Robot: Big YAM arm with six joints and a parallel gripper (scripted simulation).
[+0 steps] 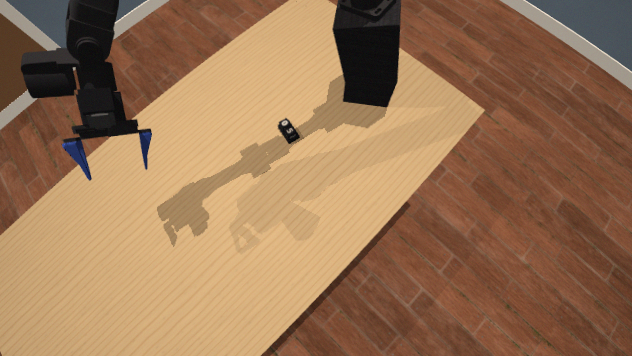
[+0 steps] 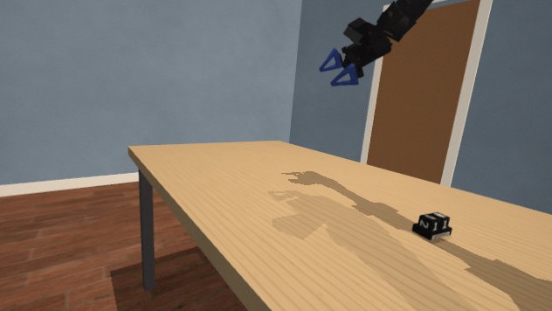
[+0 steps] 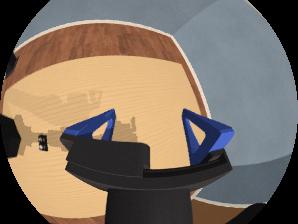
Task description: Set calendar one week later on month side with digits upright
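The small black calendar (image 1: 288,130) (image 2: 431,226) stands near the middle of the table, close to the arm's base. Two black cubes sit side by side in its tray. From above, their top faces read 0 (image 1: 284,122) and 5 (image 1: 290,132). In the exterior view, the side faces look like 2 (image 2: 423,223) and 1 (image 2: 442,224), but they are too small to be sure. I cannot read the month's name. My gripper (image 1: 117,172) (image 2: 327,77) (image 3: 148,112) is open and empty, high above the table and far from the calendar. In the wrist view the calendar (image 3: 43,141) is a tiny dark spot at the far left.
The arm's black base column (image 1: 367,55) stands on the wooden table (image 1: 150,280) (image 2: 210,175) just behind the calendar. The table's edges drop to a brick-pattern floor (image 1: 525,225). A brown door (image 2: 415,109) is in the wall behind.
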